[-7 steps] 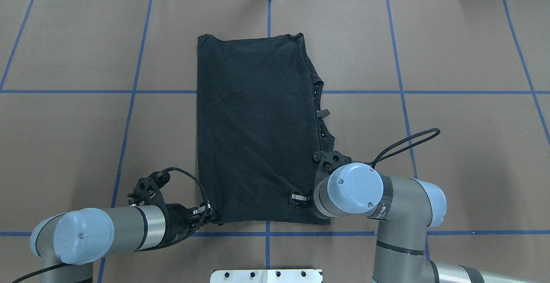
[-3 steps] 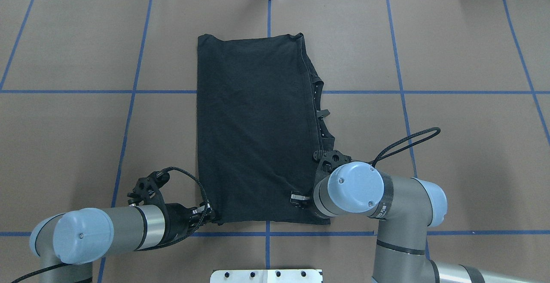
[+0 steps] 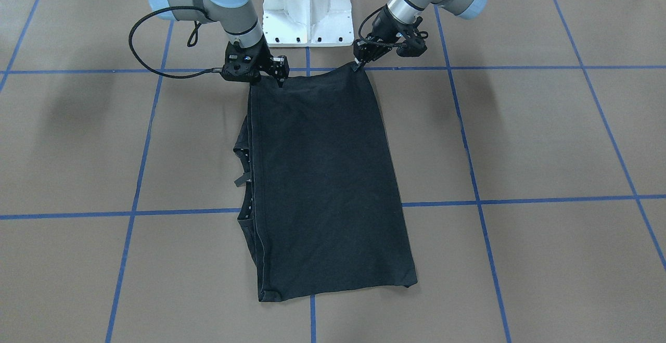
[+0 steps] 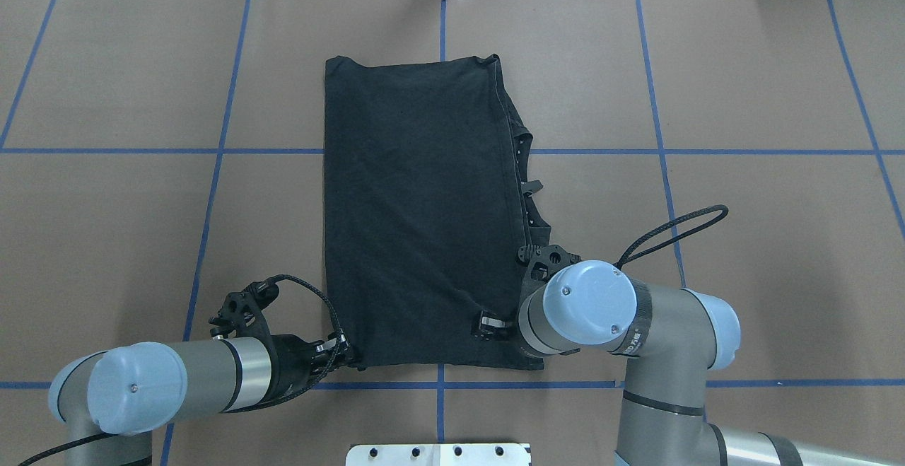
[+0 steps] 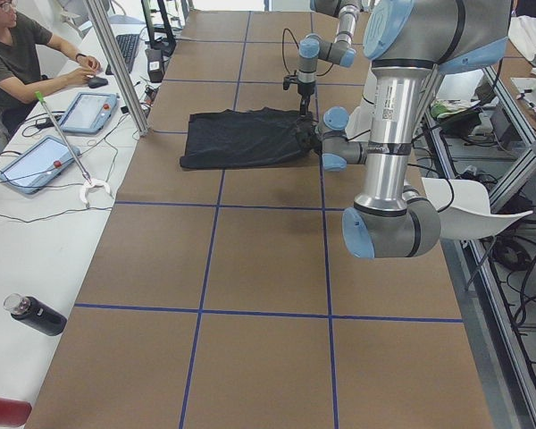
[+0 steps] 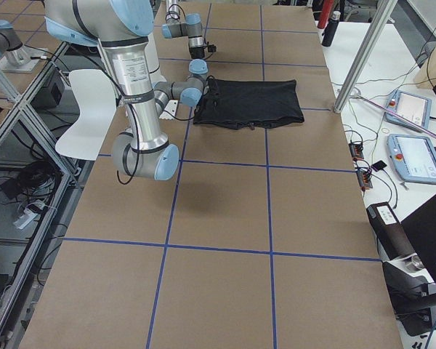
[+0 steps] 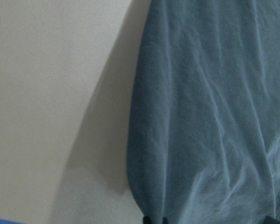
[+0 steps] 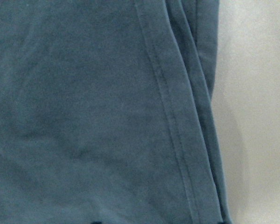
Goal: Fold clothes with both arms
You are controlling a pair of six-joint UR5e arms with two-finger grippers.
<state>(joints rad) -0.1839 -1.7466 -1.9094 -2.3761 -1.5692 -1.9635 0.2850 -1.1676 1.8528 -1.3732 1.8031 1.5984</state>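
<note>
Since the desk (image 4: 106,240) fills most of my screens, I start there: brown paper ruled into big squares by blue tape. Both arms reach over its near edge. The left arm (image 4: 177,381) stands high and reaches down at a slant, while the right arm (image 4: 664,331) bends in from the other side with its wrist pointing down.

Between them, on the middle of the desk, lies the black T-shirt (image 4: 417,211), folded lengthwise into a long rectangle that runs away from the robot and crosses a blue line. Layered edges and a bit of sleeve stick out along its right side.

A white pedestal (image 3: 307,4) stands behind the near hem, between the two arm bases.

My left claw (image 4: 346,356) is at the shirt's near left corner and pinches it. On the wrist feed the cloth comes down to the fingertips and throws a broad shadow on the paper.

My right claw (image 4: 489,324) sits on the near hem close to the right corner, touching the cloth. Its tips are dark against dark fabric and partly under the wrist, but it is open and not gripping.

A black cable (image 4: 672,229) loops out from the right wrist above the paper.
</note>
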